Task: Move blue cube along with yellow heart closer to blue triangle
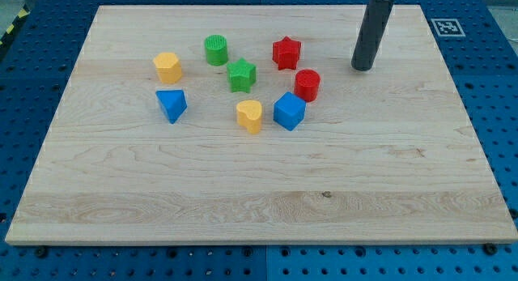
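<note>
The blue cube (289, 111) sits near the board's middle, with the yellow heart (250, 116) just to its left, a small gap between them. The blue triangle (171, 104) lies further to the view's left. My tip (363, 68) rests on the board at the upper right, up and to the right of the blue cube and apart from every block.
A red cylinder (307, 85) stands just above and right of the blue cube. A red star (286, 53), a green star (241, 75), a green cylinder (216, 50) and a yellow hexagon (167, 67) lie above. The wooden board (259, 208) lies on a blue pegboard.
</note>
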You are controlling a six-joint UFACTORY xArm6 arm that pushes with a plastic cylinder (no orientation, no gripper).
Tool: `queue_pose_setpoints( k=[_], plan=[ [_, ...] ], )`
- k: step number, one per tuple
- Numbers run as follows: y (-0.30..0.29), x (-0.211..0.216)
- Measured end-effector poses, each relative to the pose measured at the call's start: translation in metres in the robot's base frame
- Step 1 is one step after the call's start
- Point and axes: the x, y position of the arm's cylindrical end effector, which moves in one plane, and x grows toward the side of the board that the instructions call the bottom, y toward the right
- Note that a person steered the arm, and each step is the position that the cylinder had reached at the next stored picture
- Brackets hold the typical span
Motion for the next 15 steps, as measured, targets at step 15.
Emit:
queue_pose_setpoints(
  k=[15],
  plan=[
    [-0.194, 0.114]
  ],
)
